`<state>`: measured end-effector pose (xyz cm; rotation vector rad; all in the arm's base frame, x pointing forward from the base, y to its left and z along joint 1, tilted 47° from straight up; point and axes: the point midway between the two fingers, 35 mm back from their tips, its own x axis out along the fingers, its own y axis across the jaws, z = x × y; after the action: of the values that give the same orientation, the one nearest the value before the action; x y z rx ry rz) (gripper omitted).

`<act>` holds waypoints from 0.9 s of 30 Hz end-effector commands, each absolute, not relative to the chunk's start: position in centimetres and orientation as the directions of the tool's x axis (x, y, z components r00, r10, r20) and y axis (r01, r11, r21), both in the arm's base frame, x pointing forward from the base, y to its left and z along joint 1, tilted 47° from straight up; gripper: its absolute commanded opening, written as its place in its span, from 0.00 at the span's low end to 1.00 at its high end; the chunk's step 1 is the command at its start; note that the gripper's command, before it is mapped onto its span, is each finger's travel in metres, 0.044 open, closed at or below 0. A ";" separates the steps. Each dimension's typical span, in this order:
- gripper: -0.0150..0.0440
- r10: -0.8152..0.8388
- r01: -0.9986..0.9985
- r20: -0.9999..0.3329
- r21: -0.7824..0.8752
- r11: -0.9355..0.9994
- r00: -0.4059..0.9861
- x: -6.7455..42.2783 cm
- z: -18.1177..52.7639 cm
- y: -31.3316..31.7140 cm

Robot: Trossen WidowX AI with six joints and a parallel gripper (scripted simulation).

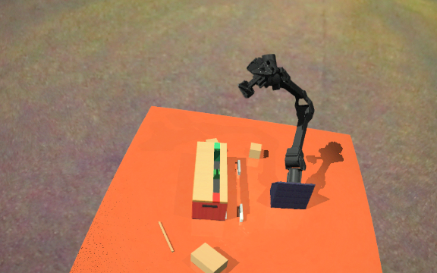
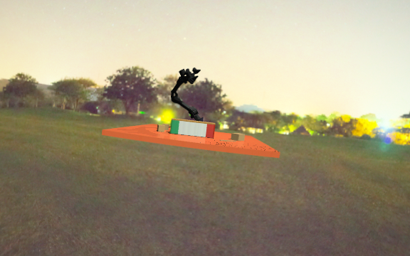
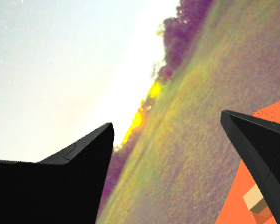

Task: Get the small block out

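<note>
The long box (image 1: 204, 171) (image 2: 192, 128) lies on the orange table (image 1: 158, 152) (image 2: 134, 132). It has a tan top, a green far end and a red near end (image 1: 209, 210). Through its narrow top slot a small green piece (image 1: 216, 173) shows about midway along; it looks like the block on the shelf. My gripper (image 1: 246, 90) (image 2: 191, 72) (image 3: 168, 121) is open and empty. It is raised high above the table's far side, well away from the box. The wrist view shows mostly sky and grass between the fingers.
A tan cube (image 1: 255, 150) stands right of the box. A bigger tan block (image 1: 208, 258) and a thin stick (image 1: 166, 236) lie near the front edge. Two small white pieces (image 1: 238, 167) (image 1: 240, 212) lie beside the box. The arm's navy base (image 1: 291, 194) stands to the right.
</note>
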<state>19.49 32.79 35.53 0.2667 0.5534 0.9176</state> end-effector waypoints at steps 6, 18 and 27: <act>0.93 0.369 0.009 -0.703 0.471 0.882 0.608 28.7 24.9 25.2; 0.93 -0.279 0.840 -0.912 0.114 0.531 0.300 32.0 14.8 9.3; 0.93 -0.454 0.969 -0.887 -0.030 0.246 0.088 30.8 12.8 3.3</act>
<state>31.10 4.46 13.00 0.6938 0.9654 -1.1155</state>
